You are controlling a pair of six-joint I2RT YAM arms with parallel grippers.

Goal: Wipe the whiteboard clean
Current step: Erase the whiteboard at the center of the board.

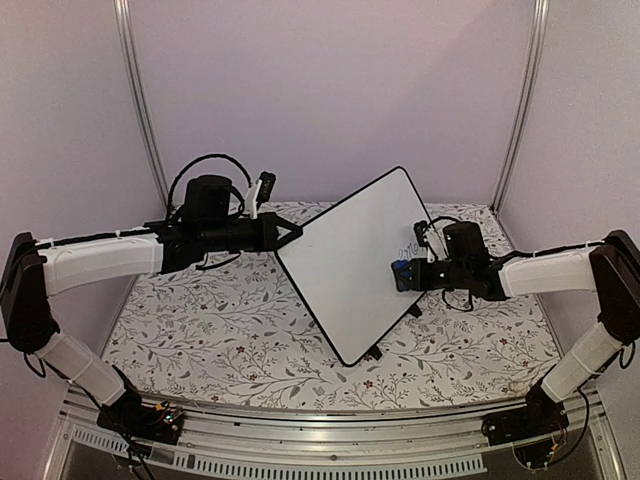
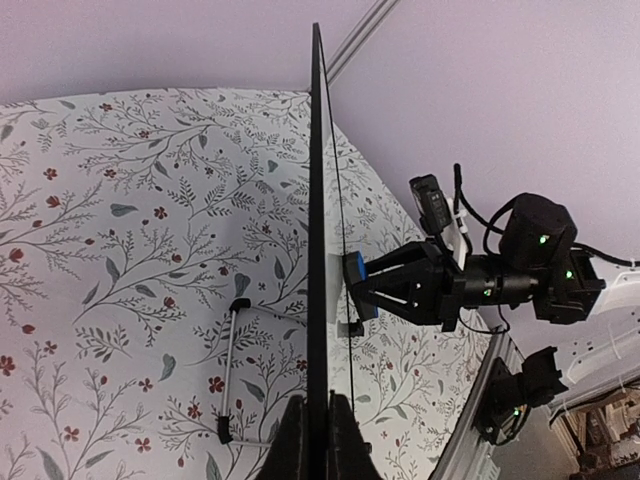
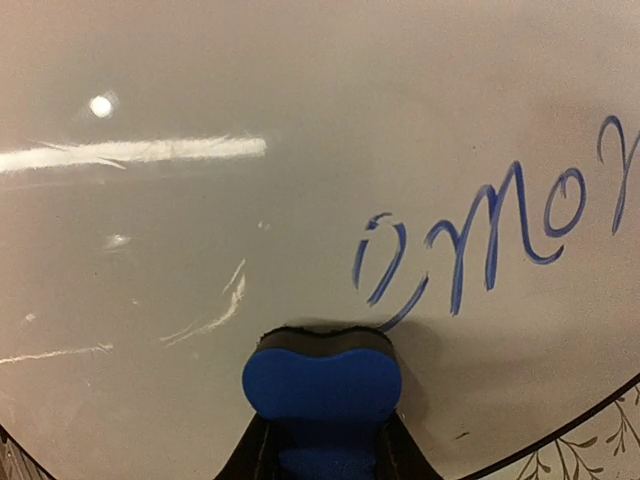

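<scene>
**Top external view.** Found the whiteboard (image 1: 355, 270) tilted steeply over the floral bench (image 1: 220, 340), between the two arms, one corner high and the opposite corner low by the bench. Found the left hand (image 1: 290, 237) clenched on the board's left rim. Found the right hand (image 1: 402, 275) clenched on a blue eraser (image 1: 401, 273), pressed to the white face near the right edge, just below faint writing.

**Left wrist view.** Seen the whiteboard (image 2: 317, 250) edge-on, as a thin black line running up the frame. Confirmed the left hand (image 2: 316, 420) gripping that rim, one finger on each side, no gap. Noted the eraser (image 2: 354, 285) flat against the board's face, carried by the right hand (image 2: 368, 285). Noted a wire leg (image 2: 230, 370) on the back side; unable to tell whether touching the bench.

**Right wrist view.** Confirmed the right hand (image 3: 322, 450) closed tight around the eraser (image 3: 322, 385), front edge touching the glossy face. Noted blue cursive writing (image 3: 490, 235) just above and right of the eraser, one stroke's tail reaching the eraser's edge. Noted pale smeared streaks to the left.
</scene>
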